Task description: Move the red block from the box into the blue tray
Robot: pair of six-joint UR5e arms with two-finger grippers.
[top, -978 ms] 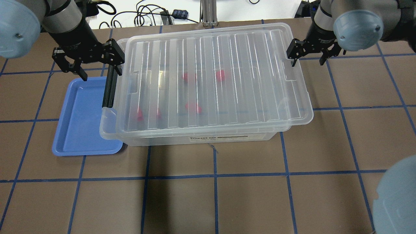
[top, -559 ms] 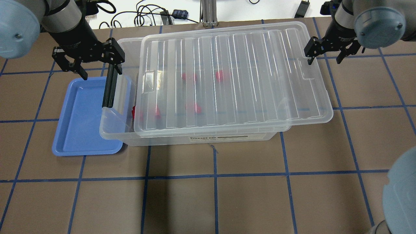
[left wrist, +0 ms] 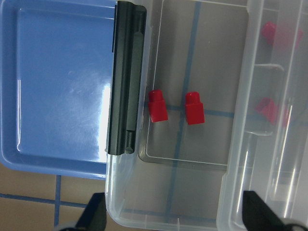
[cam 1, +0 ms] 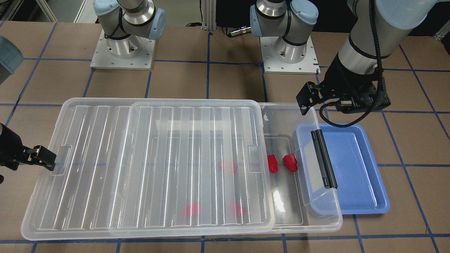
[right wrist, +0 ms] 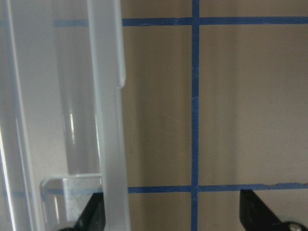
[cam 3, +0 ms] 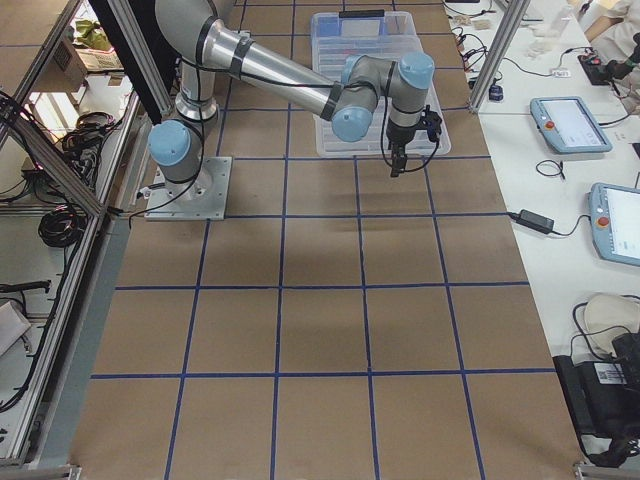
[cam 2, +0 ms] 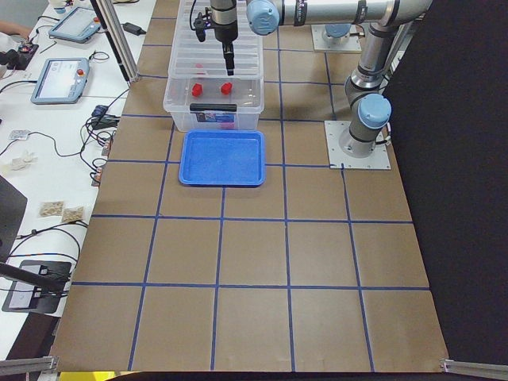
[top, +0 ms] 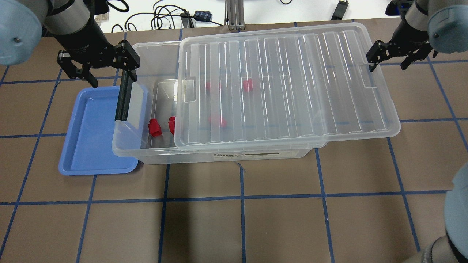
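The clear box point(top: 219, 157) stands mid-table. Its ribbed lid point(top: 285, 84) is shifted right, so the box's left end is uncovered. Two red blocks point(top: 154, 128) point(top: 172, 125) lie bare there, also in the left wrist view point(left wrist: 157, 105) point(left wrist: 194, 108). Three more show dimly under the lid point(top: 248, 84). The blue tray point(top: 91, 138) lies empty against the box's left end. My left gripper point(top: 111, 71) is open and empty above the black latch bar point(top: 124, 98). My right gripper point(top: 388, 61) is open, one finger against the lid's right rim point(right wrist: 108, 120).
The lid overhangs the box's right side above the table. Cables and small devices point(top: 164, 16) lie beyond the far edge. The robot bases point(cam 1: 123, 49) stand behind the box. Blue tape lines grid the brown table.
The right gripper has moved right and the lid has slid right with it, uncovering the box's left end and two red blocks. The left arm has barely moved.
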